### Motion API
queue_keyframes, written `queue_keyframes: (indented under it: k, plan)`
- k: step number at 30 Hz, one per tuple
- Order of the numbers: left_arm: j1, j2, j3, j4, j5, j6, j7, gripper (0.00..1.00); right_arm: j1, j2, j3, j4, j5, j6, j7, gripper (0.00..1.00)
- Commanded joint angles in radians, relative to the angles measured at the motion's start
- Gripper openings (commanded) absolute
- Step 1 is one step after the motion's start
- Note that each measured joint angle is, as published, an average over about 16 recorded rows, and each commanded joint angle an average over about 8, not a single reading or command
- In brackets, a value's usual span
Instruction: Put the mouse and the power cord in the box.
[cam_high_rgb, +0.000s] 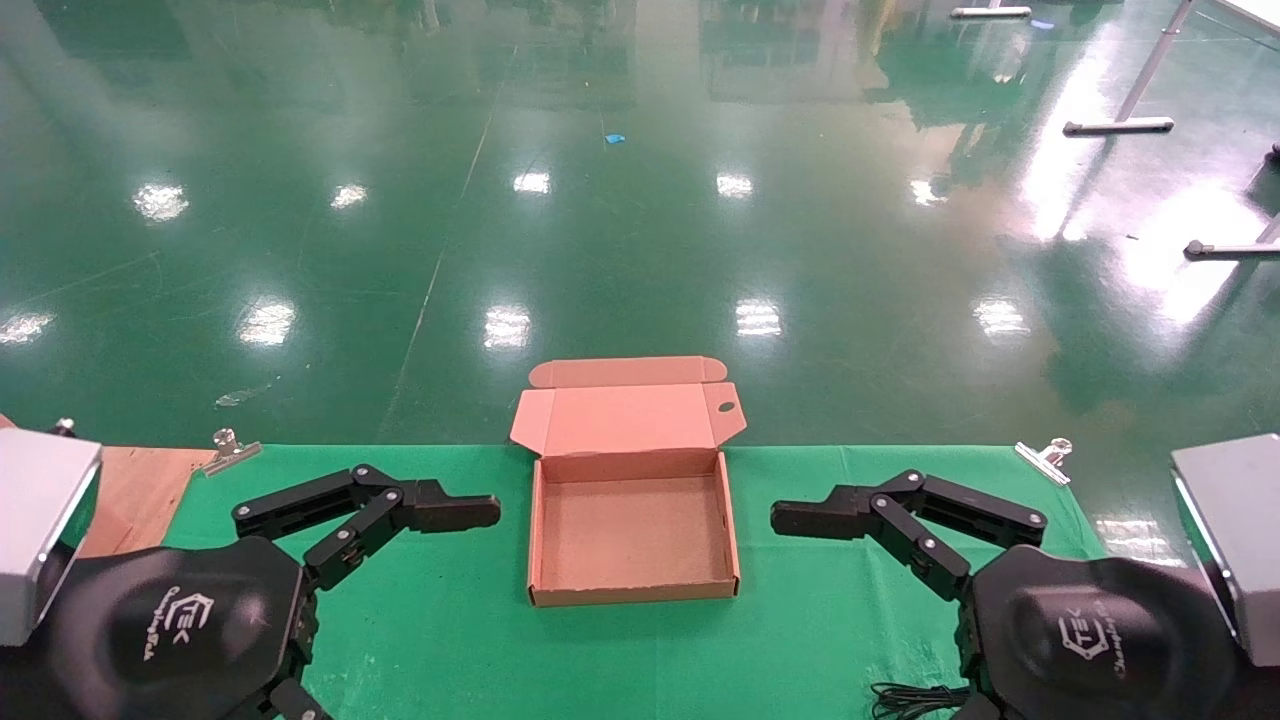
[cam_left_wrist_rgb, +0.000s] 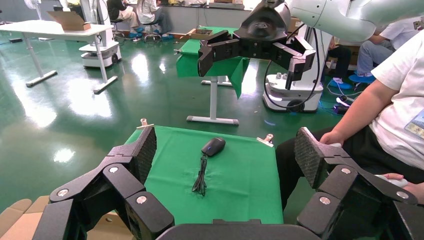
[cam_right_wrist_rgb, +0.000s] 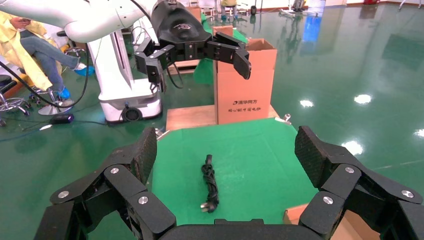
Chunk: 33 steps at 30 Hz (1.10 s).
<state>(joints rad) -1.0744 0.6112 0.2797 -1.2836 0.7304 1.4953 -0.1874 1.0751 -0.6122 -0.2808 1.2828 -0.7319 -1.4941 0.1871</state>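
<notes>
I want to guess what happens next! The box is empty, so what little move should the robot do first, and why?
Probably lower the right gripper toward the mouse. The box sits open and empty, the mouse lies on the green cloth on that gripper's side, and its fingers are open. The left gripper hovers open too.

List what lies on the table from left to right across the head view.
Wooden board → left gripper → box → right gripper.
</notes>
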Motion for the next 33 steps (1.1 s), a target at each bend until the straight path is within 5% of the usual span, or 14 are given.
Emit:
queue_keyframes:
  k: [1, 33]
  plan:
    - [0.000, 0.000, 0.000, 0.000, 0.000, 0.000, 0.000, 1.00, 0.000, 0.000, 0.000, 0.000, 0.000, 0.000, 0.000, 1.00]
    - [0.000, 0.000, 0.000, 0.000, 0.000, 0.000, 0.000, 1.00, 0.000, 0.000, 0.000, 0.000, 0.000, 0.000, 0.000, 1.00]
